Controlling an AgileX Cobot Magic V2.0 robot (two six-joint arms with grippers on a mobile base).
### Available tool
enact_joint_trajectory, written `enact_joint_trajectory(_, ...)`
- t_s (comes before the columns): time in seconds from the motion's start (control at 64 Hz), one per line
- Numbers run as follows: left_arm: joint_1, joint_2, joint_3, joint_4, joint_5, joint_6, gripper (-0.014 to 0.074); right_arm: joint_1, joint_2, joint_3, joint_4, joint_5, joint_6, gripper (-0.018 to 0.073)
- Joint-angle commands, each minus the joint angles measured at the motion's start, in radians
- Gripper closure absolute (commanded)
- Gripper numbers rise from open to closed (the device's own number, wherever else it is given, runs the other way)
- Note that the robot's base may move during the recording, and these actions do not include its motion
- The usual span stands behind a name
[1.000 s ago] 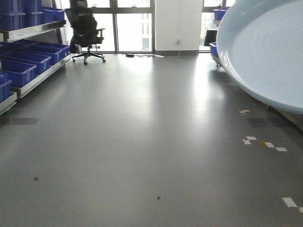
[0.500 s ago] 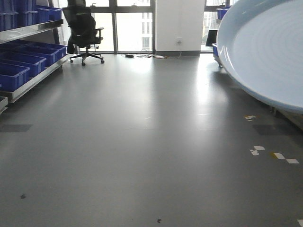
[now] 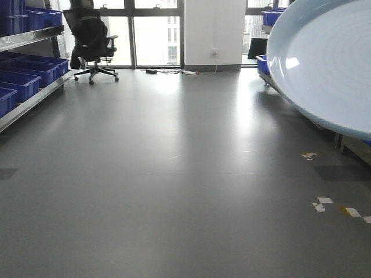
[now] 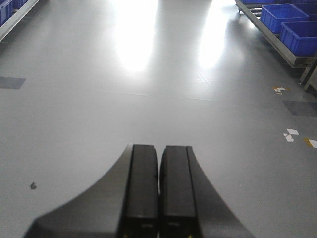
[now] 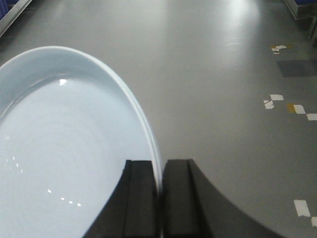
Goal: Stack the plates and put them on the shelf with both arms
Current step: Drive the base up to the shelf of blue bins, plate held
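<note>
We've rolled fwd; R gripper point(image 5: 159, 167) clamps plate point(image 5: 64, 148) rim, L gripper point(image 4: 159, 149) closed, empty. In transit, not placed yet.

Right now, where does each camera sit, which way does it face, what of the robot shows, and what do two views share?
Exterior front: on the robot, facing level across the floor toward the office chair; no arm shows, only the tilted plate at right.
Left wrist: behind the left gripper, angled down at floor; jaws shut, empty.
Right wrist: behind the right gripper, angled down; jaws clamp the plate's rim.
Shared: front and right wrist both show the plate; all show floor tape marks.
</note>
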Motion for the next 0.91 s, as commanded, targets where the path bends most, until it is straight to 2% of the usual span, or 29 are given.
enact_joint_trajectory(0.0, -0.001, 0.008, -0.028, -0.003, -0.079, -0.008, 0.051, -0.008, 0.002, -0.028, 0.002, -0.096, -0.002, 0.0544)
enact_joint_trajectory(0.89, -0.001, 0.008, -0.028, -0.003, -0.079, -0.008, 0.051, -0.008, 0.002, -0.028, 0.002, -0.095, -0.002, 0.0544)
